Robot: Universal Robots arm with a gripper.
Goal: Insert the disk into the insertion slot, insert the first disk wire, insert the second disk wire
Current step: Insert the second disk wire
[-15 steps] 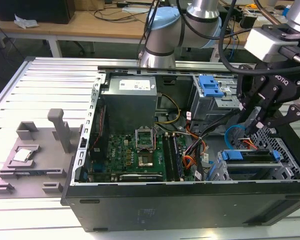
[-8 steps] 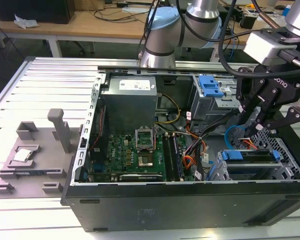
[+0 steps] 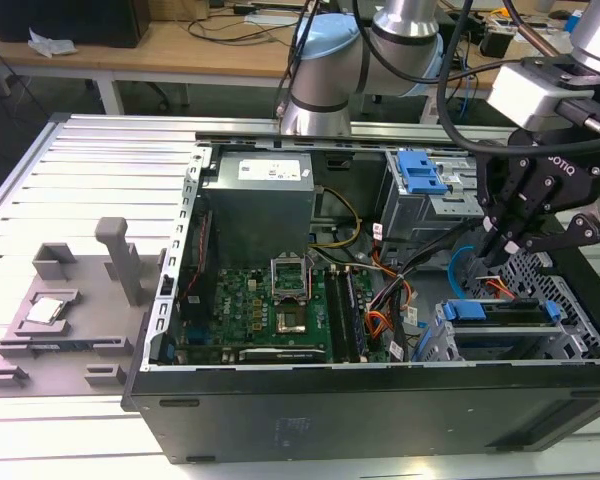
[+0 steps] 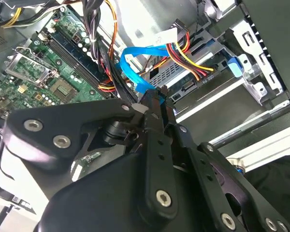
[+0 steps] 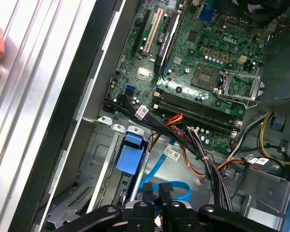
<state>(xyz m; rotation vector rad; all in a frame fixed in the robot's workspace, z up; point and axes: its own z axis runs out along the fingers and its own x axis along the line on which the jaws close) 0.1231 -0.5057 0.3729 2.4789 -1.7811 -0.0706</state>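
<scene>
The fingers point(image 4: 154, 104) are seen drawn together, their tips pinched on the near end of the second disk wire point(image 4: 135, 60) — the thin, flat, light-blue cable, whose loop rises just beyond them in both wrist views. In the exterior view the gripper point(image 3: 502, 243) is held low inside the open computer case point(image 3: 280, 420), at the exterior view's right, just behind the insertion slot point(image 3: 525, 345).

The disk point(image 3: 510, 312) is already seated in that grey cage, its blue carrier frame showing at both ends and its long axis lying across the cage, roughly level. The rear edge of the disk, where an orange-red-yellow power cable point(image 4: 188, 58) is plugged in, lies just ahead of the fingertips in the second wrist view — so the socket is judged to be straight ahead of the pinched connector and close. The motherboard point(image 3: 280, 305) lies well apart, toward the exterior view's left.
</scene>
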